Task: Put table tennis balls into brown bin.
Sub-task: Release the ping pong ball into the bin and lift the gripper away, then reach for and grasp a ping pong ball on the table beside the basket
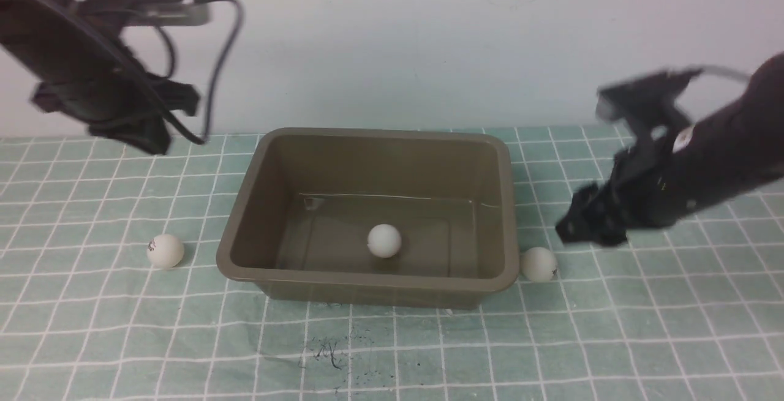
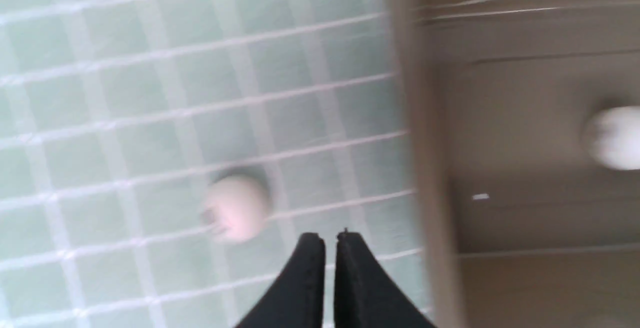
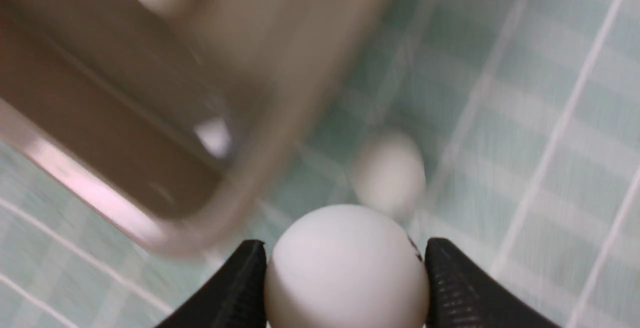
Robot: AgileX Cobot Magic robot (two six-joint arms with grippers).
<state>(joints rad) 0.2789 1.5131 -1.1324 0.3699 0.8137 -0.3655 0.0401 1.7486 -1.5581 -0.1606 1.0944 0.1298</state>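
- right end effector [image 3: 345,244]: its two black fingers [image 3: 240,288] are clamped on a table tennis ball, one on each side, in the air over the desk [image 1: 612,340] to the right of the bin.
- gripped ball [image 3: 345,273]: white, matte and round, with a small dark printed mark at its edge, right beside one finger. the front view does not show it among the blurred black parts of the arm.
- left end effector [image 2: 330,238]: closed on nothing, its tapered black fingertips almost meeting with only a thin slit between them. its arm is raised high at the far left, above and behind the left ball.
- right ball [image 1: 539,264]: white with a tiny dark mark low on one side. it lies on the cloth just beside the bin's near right corner; whether it touches the rim cannot be told.
- left ball [image 1: 165,250]: white with a small dark print on its left face. it sits on the cloth near the bin's left wall, clearly apart from it.
- ball in the bin [image 1: 384,240]: plain white, resting on the bin's floor about midway across and toward the near wall.
- brown bin [image 1: 367,281]: olive-brown rectangular tub with rounded corners, a rolled rim and glossy sloping walls, standing mid-desk.
- cloth [image 1: 92,327]: pale green with a white grid, covering the desk, with dark scribbled marks [image 1: 327,352] in front of the bin.
- wall [image 1: 398,40]: plain white, behind the desk.
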